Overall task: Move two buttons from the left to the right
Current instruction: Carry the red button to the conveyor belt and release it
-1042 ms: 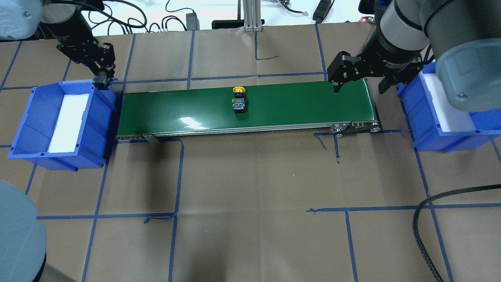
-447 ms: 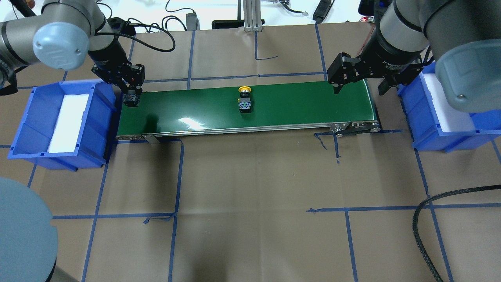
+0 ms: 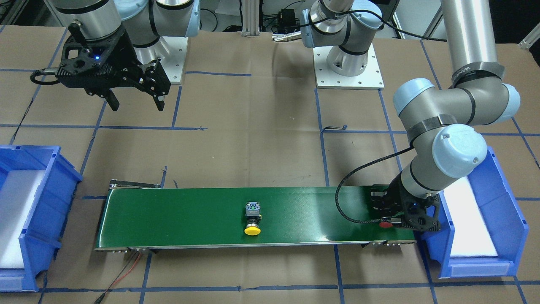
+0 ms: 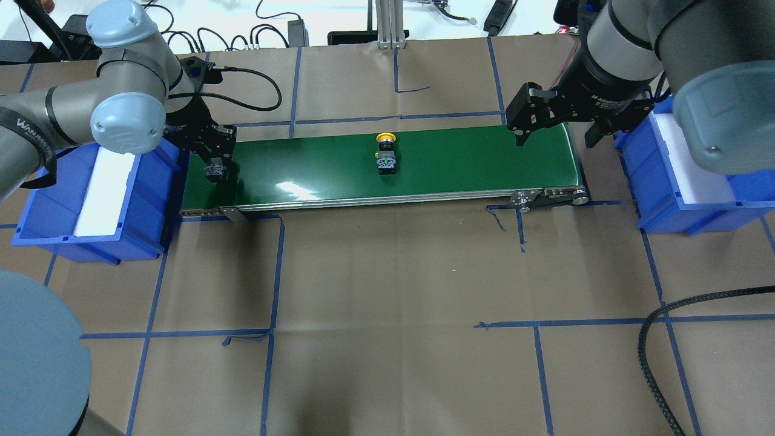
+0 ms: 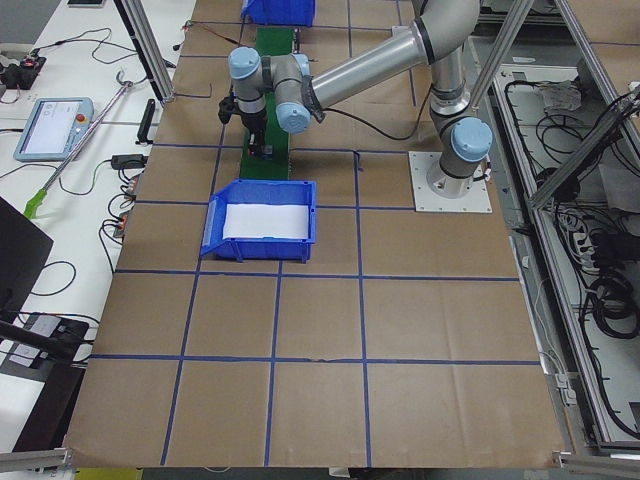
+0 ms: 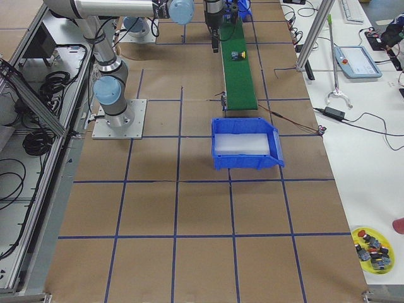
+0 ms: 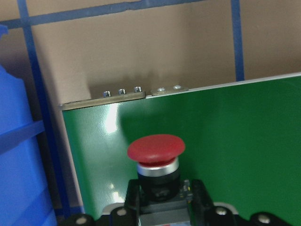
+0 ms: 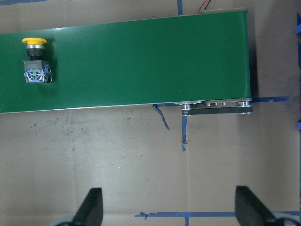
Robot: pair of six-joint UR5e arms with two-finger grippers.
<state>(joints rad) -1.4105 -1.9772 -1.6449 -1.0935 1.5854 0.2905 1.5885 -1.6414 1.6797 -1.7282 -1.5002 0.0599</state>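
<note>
You will find the conveyor belt [image 4: 460, 163] running left to right across the bench [image 4: 387, 290], toward the edge away from the robot's bases. The left bin [image 4: 36, 203] stands just off the belt's left end, the right bin [image 4: 666, 212] just off its right. The loose button [image 4: 385, 156] lies on the belt about midway, cap toward that far edge. The held button [image 4: 214, 171] sits in the left tool [image 4: 213, 163] over the belt's left end. The right tool [image 4: 554, 142] hangs over the bench near the right end, on the bases' side of the belt.

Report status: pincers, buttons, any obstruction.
Left pincer shut on red button, left end of belt. Right pincer open, raised near right end. Yellow button lying mid-belt. No obstruction seen.
</note>
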